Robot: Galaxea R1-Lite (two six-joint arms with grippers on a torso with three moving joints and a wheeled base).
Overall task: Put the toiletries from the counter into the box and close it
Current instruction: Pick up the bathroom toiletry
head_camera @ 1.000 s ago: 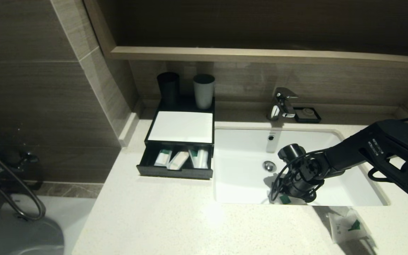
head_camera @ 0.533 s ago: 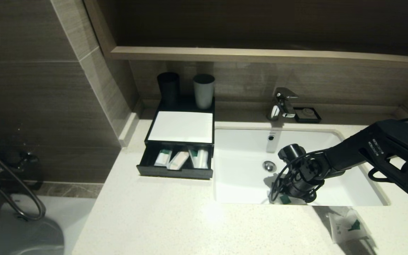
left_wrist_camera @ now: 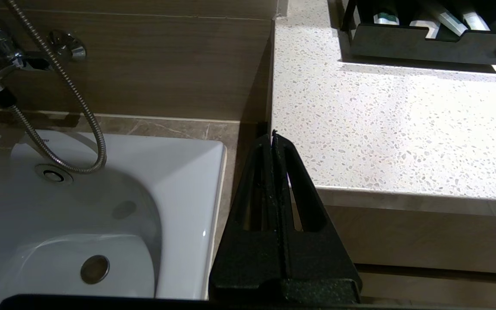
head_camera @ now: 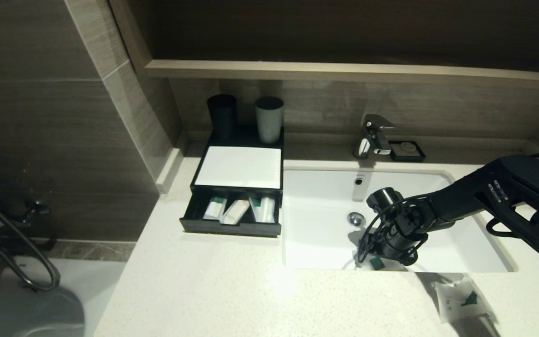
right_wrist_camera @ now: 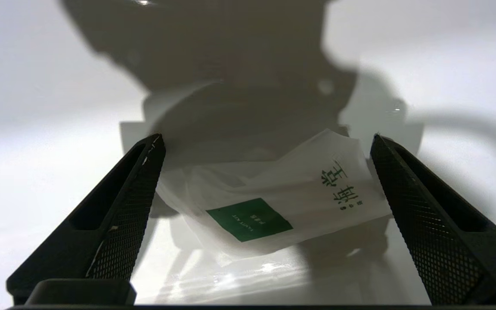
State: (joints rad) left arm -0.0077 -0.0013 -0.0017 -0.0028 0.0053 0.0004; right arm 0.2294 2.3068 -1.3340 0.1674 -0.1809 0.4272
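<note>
A white sachet with a green label (right_wrist_camera: 274,202) lies in the white sink (head_camera: 316,234), near its front wall; in the head view only its green corner (head_camera: 376,263) shows. My right gripper (right_wrist_camera: 267,140) is open, its fingers on either side of the sachet, apart from it; the arm (head_camera: 396,231) reaches down into the sink. A second white sachet (head_camera: 461,299) lies on the counter at the front right. The black box (head_camera: 236,187) has its drawer (head_camera: 232,227) pulled open with several toiletries (head_camera: 236,209) inside. My left gripper (left_wrist_camera: 273,134) is shut and parked beside the counter's left edge.
A black cup (head_camera: 222,114) and a grey cup (head_camera: 269,118) stand on the box's back. A tap (head_camera: 372,135) and a soap dish (head_camera: 406,150) are behind the sink. A bathtub (left_wrist_camera: 80,206) lies left of the speckled counter (head_camera: 213,290).
The right arm has risen very slightly over the sink; the sachet and the drawer stay where they were.
</note>
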